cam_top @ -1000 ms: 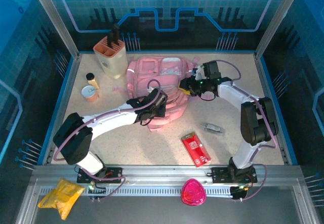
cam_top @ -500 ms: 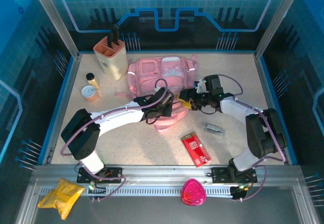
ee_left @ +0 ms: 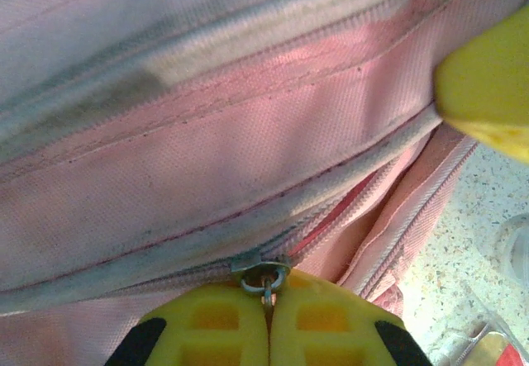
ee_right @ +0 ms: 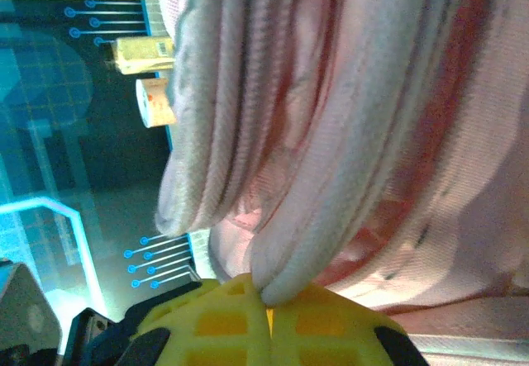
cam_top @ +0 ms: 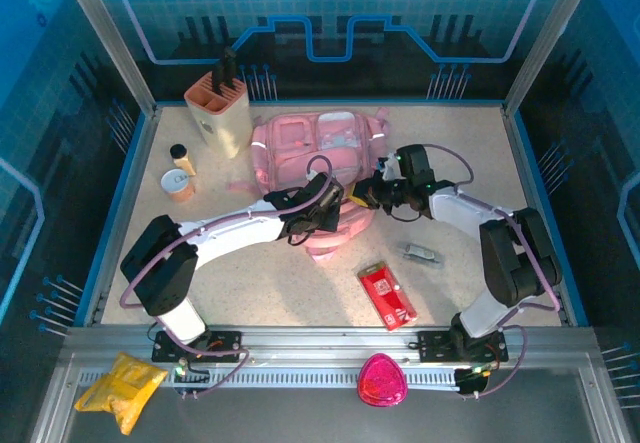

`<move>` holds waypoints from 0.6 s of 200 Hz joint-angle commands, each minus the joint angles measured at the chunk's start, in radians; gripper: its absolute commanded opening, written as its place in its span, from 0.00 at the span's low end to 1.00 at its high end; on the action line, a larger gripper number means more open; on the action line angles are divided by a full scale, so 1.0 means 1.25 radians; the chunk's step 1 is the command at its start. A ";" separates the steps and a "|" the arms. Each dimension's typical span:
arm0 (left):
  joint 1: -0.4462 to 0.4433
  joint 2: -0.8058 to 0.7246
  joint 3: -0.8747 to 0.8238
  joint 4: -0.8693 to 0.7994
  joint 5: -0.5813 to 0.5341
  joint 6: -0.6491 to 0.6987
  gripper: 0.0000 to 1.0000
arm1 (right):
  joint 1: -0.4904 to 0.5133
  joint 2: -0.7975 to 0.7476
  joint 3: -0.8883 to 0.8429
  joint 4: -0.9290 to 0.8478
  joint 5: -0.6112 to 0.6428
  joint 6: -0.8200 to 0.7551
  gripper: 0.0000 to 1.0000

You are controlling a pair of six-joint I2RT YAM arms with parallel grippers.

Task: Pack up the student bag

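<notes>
Student bag (cam_top: 318,148) is lying flat. The beige holder (cam_top: 220,111) is standing just beside its far-left corner, and the red packet (cam_top: 386,294) is lying well apart on its near side.

Left gripper (ee_left: 269,304) is pressing its jaws together on the zipper pull (ee_left: 264,282) at the bag's near edge. Right gripper (ee_right: 266,298) is shut against a thick fabric fold (ee_right: 302,246) at the bag's near-right side. This is probably the opening's rim, though the close view is not settling that.

Step in hand, judged: working the zip open. To do it well, the right gripper should be holding the fold taut while the left is drawing the pull along the zipper line, not lifting, so the teeth are not snagging.
</notes>
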 commanded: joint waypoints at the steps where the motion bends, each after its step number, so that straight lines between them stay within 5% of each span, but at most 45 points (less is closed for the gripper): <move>1: 0.001 -0.054 -0.027 -0.079 -0.033 0.040 0.00 | -0.043 0.013 0.055 -0.011 0.021 -0.055 0.00; 60: 0.085 -0.171 -0.197 -0.078 -0.034 -0.015 0.00 | -0.143 0.059 0.150 -0.047 -0.020 -0.070 0.00; 103: 0.059 -0.132 -0.131 -0.017 0.033 -0.038 0.00 | -0.133 0.081 0.182 -0.065 -0.001 -0.091 0.00; 120: 0.028 -0.087 -0.079 0.012 0.025 -0.042 0.00 | -0.114 0.072 0.163 -0.076 -0.010 -0.106 0.21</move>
